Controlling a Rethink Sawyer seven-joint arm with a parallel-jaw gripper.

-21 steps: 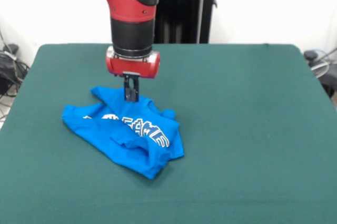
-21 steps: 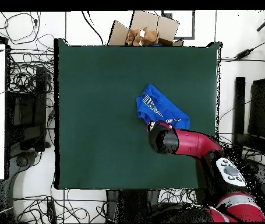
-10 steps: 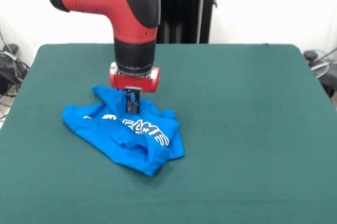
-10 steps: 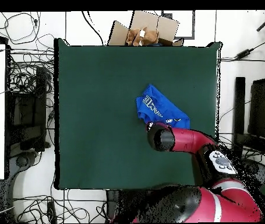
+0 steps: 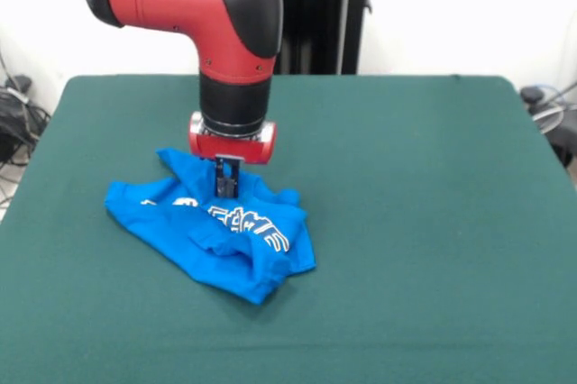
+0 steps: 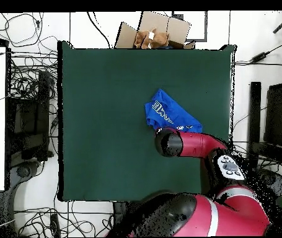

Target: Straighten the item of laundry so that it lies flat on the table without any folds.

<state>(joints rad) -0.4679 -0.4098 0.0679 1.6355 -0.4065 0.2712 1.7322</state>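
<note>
- The claw points straight down from the red and black arm, with its dark fingers drawn close together and their tips down in the rear part of the T-shirt; the front view shows them pressing on the blue fabric there.
- In the overhead view the arm's wrist covers the claw, so nothing of the fingers shows from above.
- The T-shirt is bright blue and lies crumpled on the dark green tabletop, left of centre in the front view; in the overhead view the T-shirt sits just beyond the arm's wrist.
- Its cloth is bunched in several folds: 1 flap spreads out to the left, a thick ridge runs across the front, and a folded corner sticks out at the lower right.
- White printed lettering curves across the middle, partly hidden by a fold.
- Compared with 1 second ago, the claw has come lower and slightly nearer the lettering, and the shirt's outline is almost unchanged.
- A cardboard box sits beyond the tabletop's far edge in the overhead view.
</note>
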